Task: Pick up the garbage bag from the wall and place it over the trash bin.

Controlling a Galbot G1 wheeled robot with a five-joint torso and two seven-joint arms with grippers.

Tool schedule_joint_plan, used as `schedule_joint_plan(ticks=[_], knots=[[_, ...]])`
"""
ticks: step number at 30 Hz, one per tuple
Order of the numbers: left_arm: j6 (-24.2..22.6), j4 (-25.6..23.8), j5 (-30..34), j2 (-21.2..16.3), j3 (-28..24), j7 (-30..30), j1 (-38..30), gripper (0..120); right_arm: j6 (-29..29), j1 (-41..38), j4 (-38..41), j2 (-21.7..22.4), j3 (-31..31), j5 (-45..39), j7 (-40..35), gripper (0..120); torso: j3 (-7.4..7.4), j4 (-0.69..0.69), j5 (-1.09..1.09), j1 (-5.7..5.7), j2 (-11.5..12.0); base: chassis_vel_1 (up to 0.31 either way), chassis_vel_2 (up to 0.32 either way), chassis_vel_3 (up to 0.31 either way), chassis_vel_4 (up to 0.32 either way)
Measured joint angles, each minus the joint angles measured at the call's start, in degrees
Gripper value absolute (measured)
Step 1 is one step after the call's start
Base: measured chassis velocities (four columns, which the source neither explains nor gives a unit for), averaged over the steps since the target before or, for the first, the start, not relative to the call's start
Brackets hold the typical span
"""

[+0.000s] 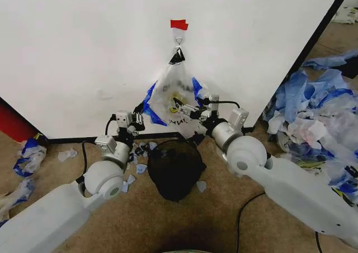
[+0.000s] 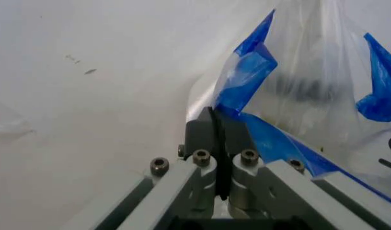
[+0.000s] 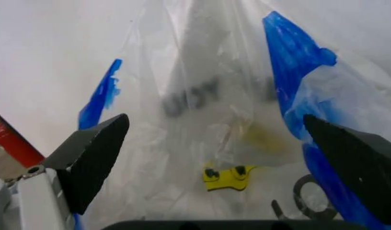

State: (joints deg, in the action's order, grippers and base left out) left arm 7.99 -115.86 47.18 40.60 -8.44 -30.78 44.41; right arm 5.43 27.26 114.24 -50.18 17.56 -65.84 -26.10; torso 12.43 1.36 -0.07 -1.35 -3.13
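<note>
Garbage bag (image 1: 173, 93) work here starts from the biggest thing in front of you, the wall (image 1: 84, 46), a plain white panel filling the upper part of the head view, with a black base strip along the floor. Your bag hangs flat against it in the upper centre of the frame, gathered at its dark top on a small hook (image 1: 178, 39) just under a patch of red tape (image 1: 179, 24), and spreading out downward to where both arms meet it. Directly below, at centre frame on the brown floor, stands the trash bin (image 1: 174, 169), black mesh, mouth up. Judge the bag as nearly weightless, limp and slick: thin clear film that will crumple, cling and tear if you drag it sideways off the hook, so lift it up and off. The doubled blue trim looks like the firmest place to hold. Your left gripper (image 2: 219, 143) has its jaws closed together on the blue edge at the bag's lower left corner, film pinched between them in the left wrist view. Your right gripper (image 3: 214, 158) sits at the bag's lower right with its jaws wide apart, the clear panel and a blue handle (image 3: 294, 62) between the black pads and not yet pinched. As for writing, dark block lettering shows through the film but is too blurred to read; below it you can make out a yellow smiley print (image 3: 227, 176).
</note>
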Motion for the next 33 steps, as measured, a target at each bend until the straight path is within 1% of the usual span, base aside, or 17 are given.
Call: schedule_joint_plan(ticks=[12,16,18,30,33], knots=[[0.0,-0.37,-0.11,-0.2,0.26,0.01,0.73,0,-1.21,-0.94,-5.08,-1.79,0.49,2.78,0.97,100,0.0,0.0,0.0,0.0,0.0,0.0,0.0,0.0,0.0],[0.0,-0.69,-0.13,-0.4,0.6,0.01,1.15,0,-2.13,-1.97,-7.86,-3.3,1.08,3.55,1.05,100,0.0,0.0,0.0,0.0,0.0,0.0,0.0,0.0,0.0],[0.0,-0.71,-0.13,-0.41,0.61,0.01,1.17,0,-2.13,-2.04,-7.99,-3.39,1.12,3.55,1.05,100,0.0,0.0,0.0,0.0,0.0,0.0,0.0,0.0,0.0],[0.05,-2.19,-0.32,-1.45,2.2,0.02,3.28,0,-2.07,-4.58,-13.08,-7.71,3.1,6.16,-0.45,100,0.0,-0.01,0.0,0.0,0.0,0.0,0.0,0.0,0.0],[0.05,-2.37,-0.42,-1.56,2.5,0.02,3.7,0,-1.84,-4.77,-13.2,-8.08,3.3,6.36,-1.07,98,0.0,0.0,0.0,0.0,0.0,0.0,0.0,0.0,0.0]])
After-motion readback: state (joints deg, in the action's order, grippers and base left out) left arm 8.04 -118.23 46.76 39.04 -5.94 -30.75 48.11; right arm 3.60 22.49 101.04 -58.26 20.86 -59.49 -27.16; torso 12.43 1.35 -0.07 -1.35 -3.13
